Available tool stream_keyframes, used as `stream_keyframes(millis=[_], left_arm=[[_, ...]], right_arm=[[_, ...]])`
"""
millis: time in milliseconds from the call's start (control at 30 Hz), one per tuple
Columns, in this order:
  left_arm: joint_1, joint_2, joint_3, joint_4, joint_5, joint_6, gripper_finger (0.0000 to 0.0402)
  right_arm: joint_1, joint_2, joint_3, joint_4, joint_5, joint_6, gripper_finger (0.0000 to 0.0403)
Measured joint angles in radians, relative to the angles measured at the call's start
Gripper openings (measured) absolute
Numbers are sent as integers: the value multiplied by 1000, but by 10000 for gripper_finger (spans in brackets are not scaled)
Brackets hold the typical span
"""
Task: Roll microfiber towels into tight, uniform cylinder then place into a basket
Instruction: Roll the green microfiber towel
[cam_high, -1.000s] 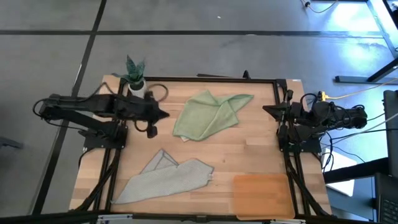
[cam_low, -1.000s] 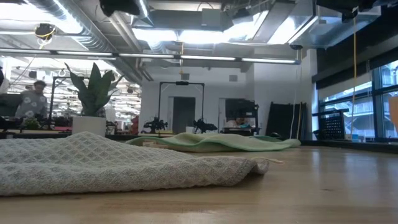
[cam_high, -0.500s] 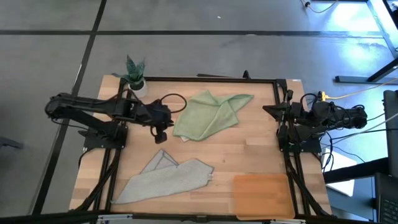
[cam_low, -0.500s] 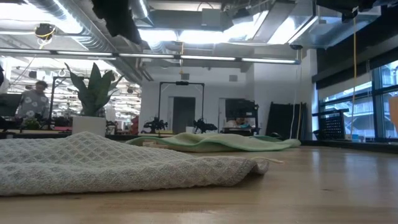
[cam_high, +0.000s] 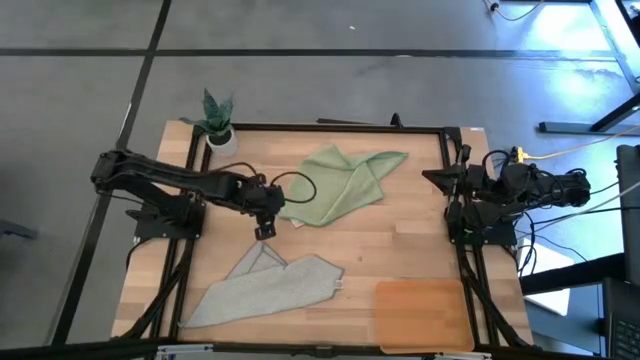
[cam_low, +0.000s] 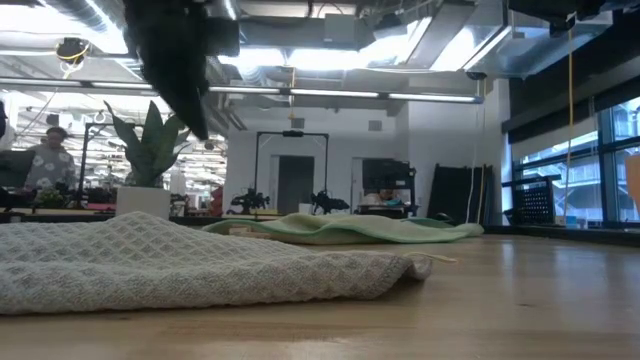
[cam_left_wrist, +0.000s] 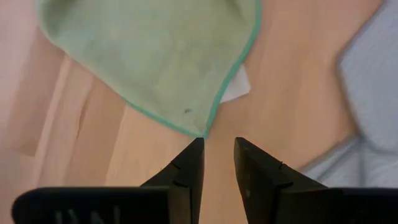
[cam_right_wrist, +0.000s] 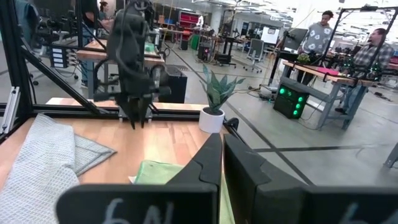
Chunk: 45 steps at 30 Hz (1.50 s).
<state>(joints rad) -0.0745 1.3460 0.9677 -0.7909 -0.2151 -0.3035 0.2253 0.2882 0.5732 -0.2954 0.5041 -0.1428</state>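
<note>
Reaching out from beside the potted plant (cam_high: 215, 122), left gripper (cam_high: 264, 229) now poised with fingers slightly parted just over the green towel (cam_high: 335, 185) corner; right gripper (cam_right_wrist: 221, 163) shut, parked. Grey towel (cam_high: 265, 287) unrolled, basket (cam_high: 420, 315) bare: rolling apparently not begun.

Two towels (cam_high: 335, 186), one basket (cam_high: 421, 313), one potted plant (cam_high: 217, 120), two arms (cam_high: 175, 183)

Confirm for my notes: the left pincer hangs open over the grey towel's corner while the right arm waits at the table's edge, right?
Not quite: the left pincer hangs open over the green towel, not the grey towel, as the left wrist view shows. The right arm does wait at the edge.
</note>
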Motion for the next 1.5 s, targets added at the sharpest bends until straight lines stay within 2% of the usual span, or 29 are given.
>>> stream_keyframes(millis=[300,600,1100,1300,1400,1500], left_arm=[[0,161,-3,136,-4,78,82],[7,287,-3,145,-6,121,82],[51,317,-3,150,-27,129,82],[40,347,-3,158,-31,22,82],[32,360,-3,157,-60,25,82],[32,365,-3,153,-48,24,82]], right_arm=[[0,0,0,-32,0,0,19],[0,0,0,-32,0,-1,19],[0,0,0,-31,0,0,19],[0,0,0,-31,0,0,19],[0,0,0,-31,0,0,19],[0,0,0,-31,0,0,19]])
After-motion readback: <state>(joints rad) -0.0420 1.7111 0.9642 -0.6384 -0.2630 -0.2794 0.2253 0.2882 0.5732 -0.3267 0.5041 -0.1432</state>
